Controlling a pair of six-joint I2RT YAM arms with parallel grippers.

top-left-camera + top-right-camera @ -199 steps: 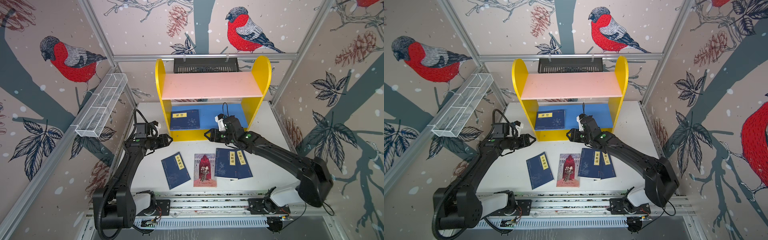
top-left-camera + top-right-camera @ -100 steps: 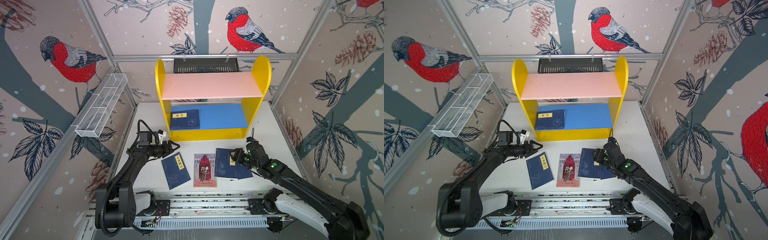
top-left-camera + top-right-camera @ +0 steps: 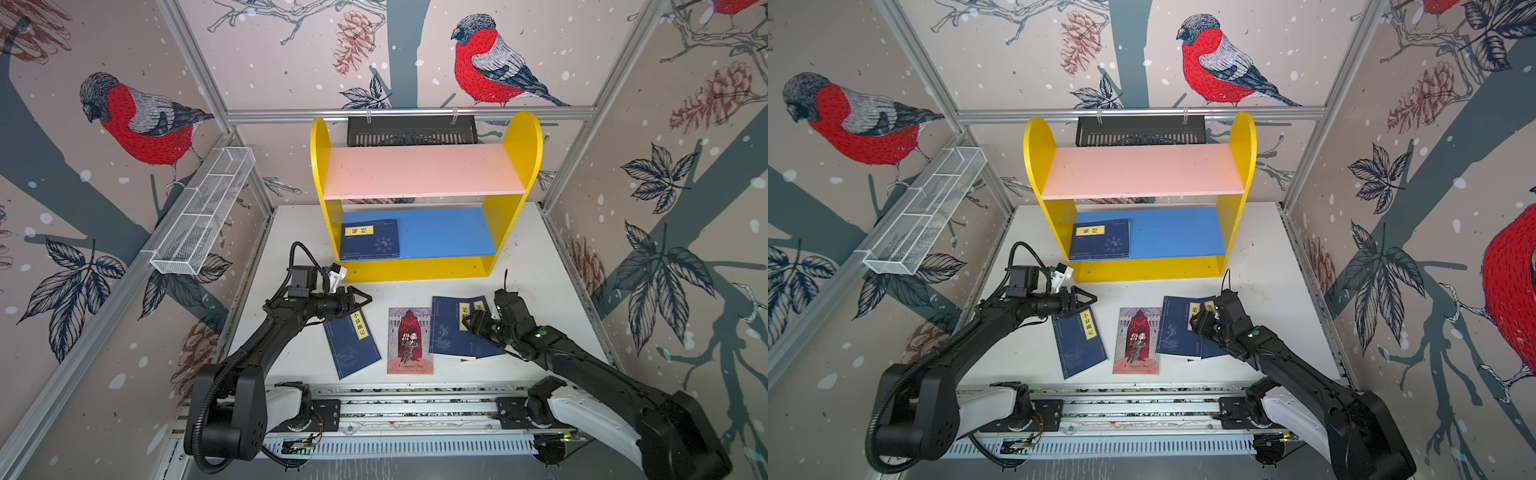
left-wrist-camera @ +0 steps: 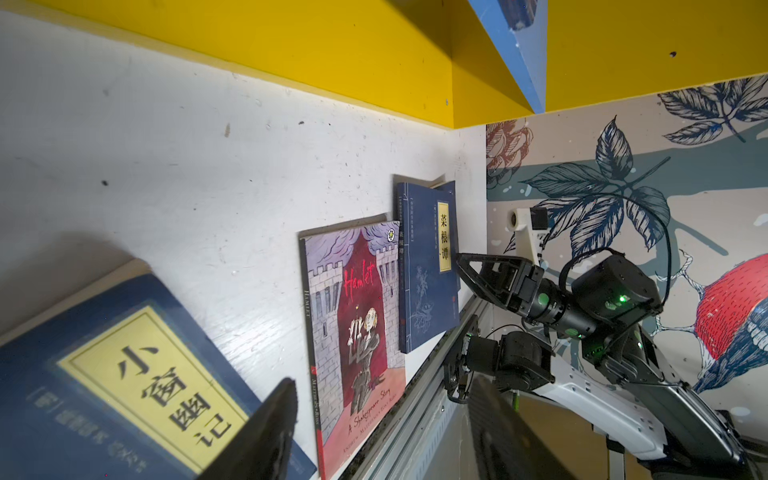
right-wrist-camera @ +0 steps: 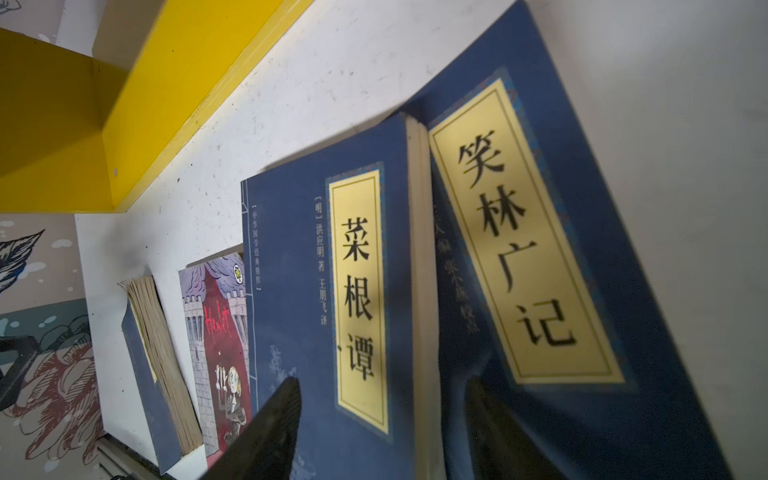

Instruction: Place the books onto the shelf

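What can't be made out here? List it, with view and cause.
- In both top views, the right gripper partly covers the labels of the overlapped navy books.
- Left wrist view: the nearest navy book is blurred and cut off by the frame edge.
- In a top view, small print on the shelf book is too small.

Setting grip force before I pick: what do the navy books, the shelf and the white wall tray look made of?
Navy books: paperbacks with matte card covers; cream page edges show.
Shelf: probably painted wood or fibreboard; flat matte boards, screw holes in the yellow base.
White tray: coated wire mesh; you see through it.
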